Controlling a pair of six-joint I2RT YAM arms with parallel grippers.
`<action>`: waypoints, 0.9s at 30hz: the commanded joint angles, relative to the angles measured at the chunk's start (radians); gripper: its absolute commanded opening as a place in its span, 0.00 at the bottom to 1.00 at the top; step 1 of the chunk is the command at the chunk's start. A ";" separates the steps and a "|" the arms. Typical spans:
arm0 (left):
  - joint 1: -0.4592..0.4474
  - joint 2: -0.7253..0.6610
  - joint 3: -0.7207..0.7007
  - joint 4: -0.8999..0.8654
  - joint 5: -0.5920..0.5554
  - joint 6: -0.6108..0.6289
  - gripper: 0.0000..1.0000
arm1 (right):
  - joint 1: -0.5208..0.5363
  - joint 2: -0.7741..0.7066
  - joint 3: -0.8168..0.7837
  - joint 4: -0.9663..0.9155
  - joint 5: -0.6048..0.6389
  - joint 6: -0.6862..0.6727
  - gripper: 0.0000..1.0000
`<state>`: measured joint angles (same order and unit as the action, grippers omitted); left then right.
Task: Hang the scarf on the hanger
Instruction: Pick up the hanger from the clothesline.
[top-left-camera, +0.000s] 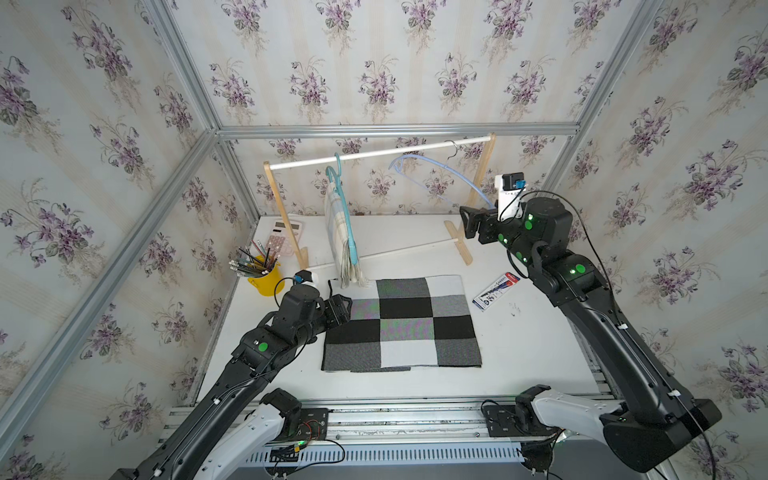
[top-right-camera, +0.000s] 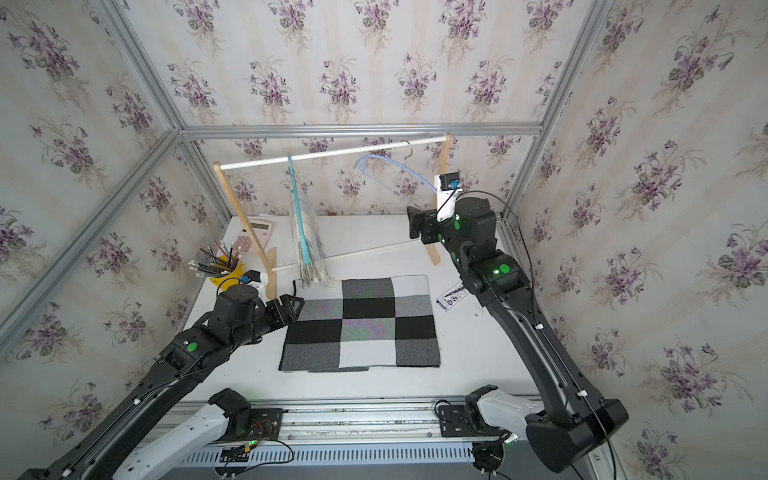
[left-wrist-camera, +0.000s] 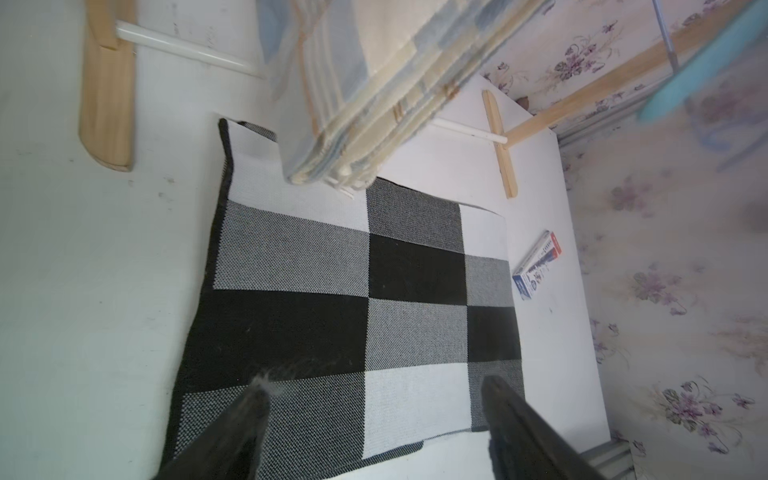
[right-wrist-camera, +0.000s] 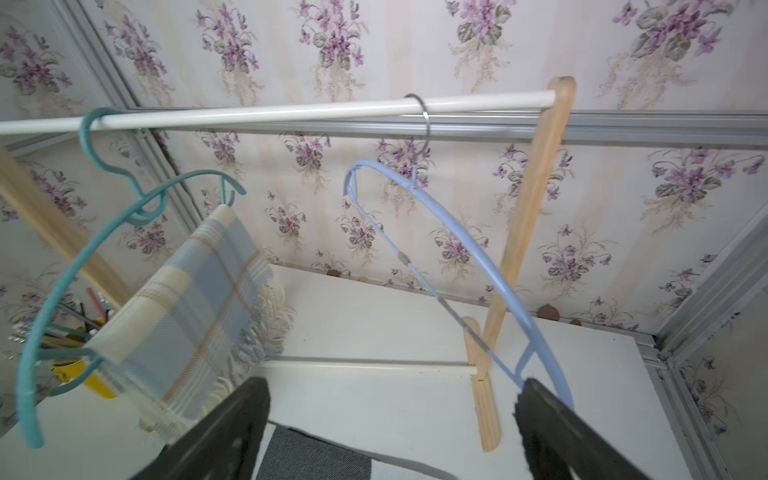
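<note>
In both top views, floral wallpaper (top-left-camera: 374, 62) walls a white desk (top-left-camera: 532, 353). The plaid scarf (top-left-camera: 334, 224) hangs on the teal hanger (top-left-camera: 352, 245), just beyond the left end effector (top-left-camera: 345, 309).

Left wrist: its jaws gape above a checkered cloth (left-wrist-camera: 291, 257).

Right wrist: the right end effector (right-wrist-camera: 392, 390) is open, with a light-blue hanger (right-wrist-camera: 478, 257) beside one finger.

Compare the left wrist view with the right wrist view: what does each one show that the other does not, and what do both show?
Only the left wrist view: the pen box and the left gripper, open over the checkered cloth. Only the right wrist view: the white top rail with the teal hook and the metal hook over it, the yellow pencil cup, and the open right gripper. Both: the plaid scarf, the checkered cloth and the rack's lower crossbar.
</note>
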<state>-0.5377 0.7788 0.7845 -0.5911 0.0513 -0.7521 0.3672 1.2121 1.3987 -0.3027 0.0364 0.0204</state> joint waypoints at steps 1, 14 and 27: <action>-0.001 0.019 -0.001 0.087 0.108 0.040 0.81 | -0.063 0.030 -0.022 0.151 -0.181 -0.113 0.93; -0.002 0.049 -0.048 0.151 0.131 0.064 0.80 | -0.230 0.316 0.140 0.039 -0.406 -0.225 0.92; -0.002 0.067 -0.055 0.145 0.107 0.067 0.80 | -0.230 0.393 0.166 0.038 -0.406 -0.196 0.56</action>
<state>-0.5407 0.8413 0.7322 -0.4694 0.1699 -0.6975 0.1371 1.6073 1.5692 -0.2729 -0.3664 -0.1886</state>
